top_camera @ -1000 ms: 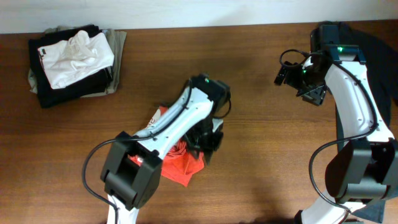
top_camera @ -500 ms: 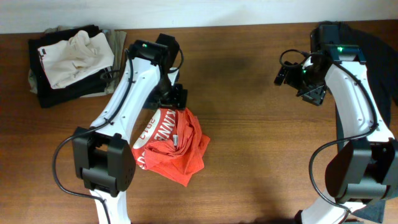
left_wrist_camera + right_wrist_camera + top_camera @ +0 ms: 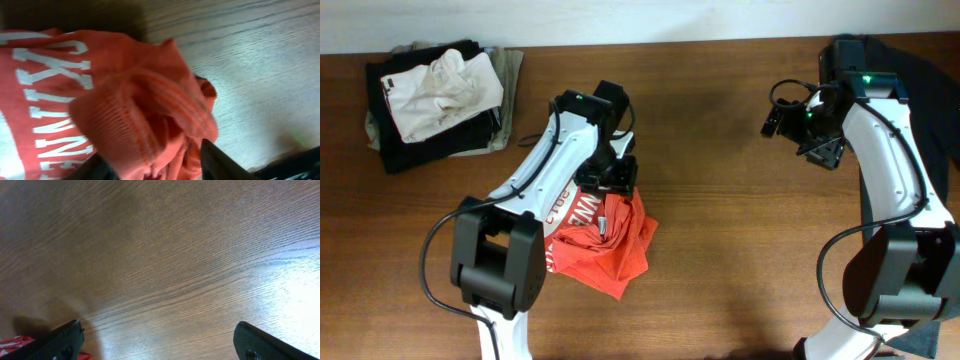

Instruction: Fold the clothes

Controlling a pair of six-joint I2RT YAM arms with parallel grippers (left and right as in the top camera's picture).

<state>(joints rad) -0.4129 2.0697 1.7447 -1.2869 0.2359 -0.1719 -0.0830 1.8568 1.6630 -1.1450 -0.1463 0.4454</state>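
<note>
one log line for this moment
left tool above bunched red shirt | right tool open above table | shirt not yet folded

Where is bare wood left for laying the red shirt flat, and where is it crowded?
The widest bare stretch of table lies between the red T-shirt, bunched under the left gripper, and the right arm. A second patch lies below the folded stack, left of the left arm. Crowded: the far-left corner with the stack, the far-right under the black garment.
</note>
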